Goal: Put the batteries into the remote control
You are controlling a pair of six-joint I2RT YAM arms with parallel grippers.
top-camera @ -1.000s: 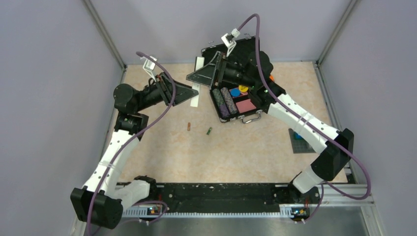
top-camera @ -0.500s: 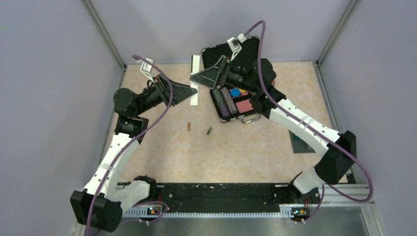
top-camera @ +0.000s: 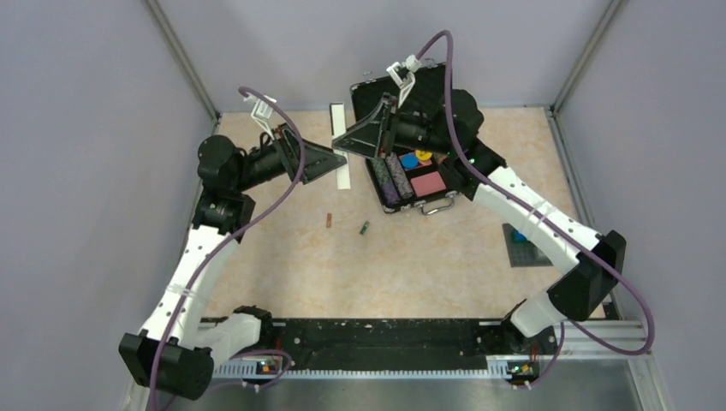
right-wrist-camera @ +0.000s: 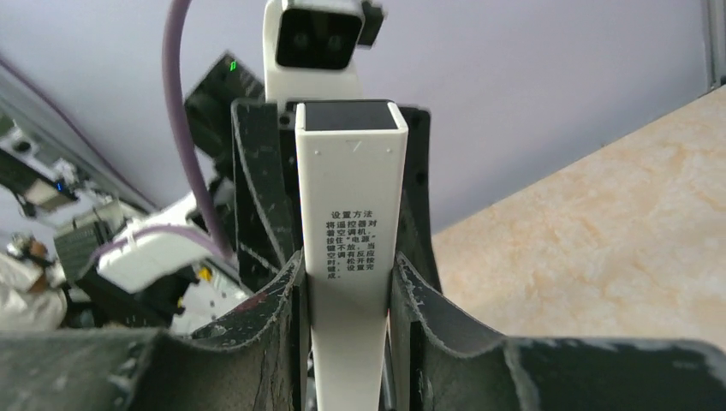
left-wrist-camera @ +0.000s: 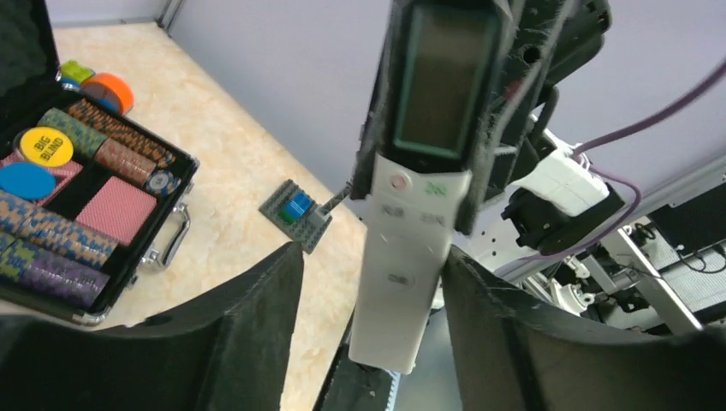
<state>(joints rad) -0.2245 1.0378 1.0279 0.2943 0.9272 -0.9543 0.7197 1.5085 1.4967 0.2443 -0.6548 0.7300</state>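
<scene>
Shifted remote control a touch toward near edge vs 0.5 s ago, w/ left elbow swung farther back & right wrist re-angled slightly; grip changed from left gripper to right, carried in mid-air betw. both arms above far-middle part of table. Pinching it w/ right gripper, pads pressed tight on both long edges at display end, printed-text back face turned to right wrist cam. Opening left gripper wide around button end, w/ clear gap on one side and other side just beside or touching, can't tell which; gripping nothing. Leaving batteries untouched on table: brownish-red battery & green battery lying near each other, well apart from remote control & nearer arm bases. Reads as handover from left gripper to right, prob. lining up for two-handed regrasp or cover removal; not yet into loading. Can't make out any battery cover or open bay in these views. Likely needs left gripper closing on free end first, else risk of twisting remote control in single pinch
</scene>
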